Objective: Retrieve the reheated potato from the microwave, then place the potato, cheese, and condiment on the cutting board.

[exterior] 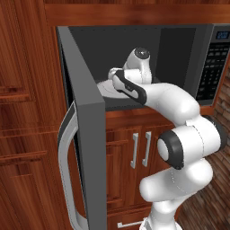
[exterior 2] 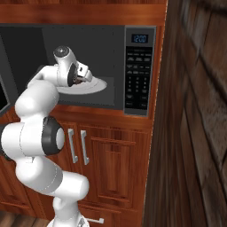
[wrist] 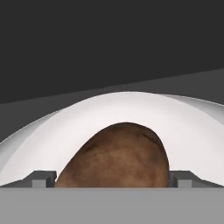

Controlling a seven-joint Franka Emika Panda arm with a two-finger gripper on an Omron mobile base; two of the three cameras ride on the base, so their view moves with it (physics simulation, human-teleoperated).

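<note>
Potato [wrist: 116, 157] on a white plate [wrist: 192, 127] inside the microwave [exterior 2: 133, 66], lying between the spread-wide fingers [wrist: 41, 178] of the gripper [exterior 2: 82, 76]; contact apparently not made. Door [exterior: 87, 134] stands open.

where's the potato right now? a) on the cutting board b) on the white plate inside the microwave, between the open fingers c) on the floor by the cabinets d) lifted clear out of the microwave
b: in the hand view the potato sits on the white plate in the dark microwave, with one of the fingers on each side, apart and not closed on it.
</note>
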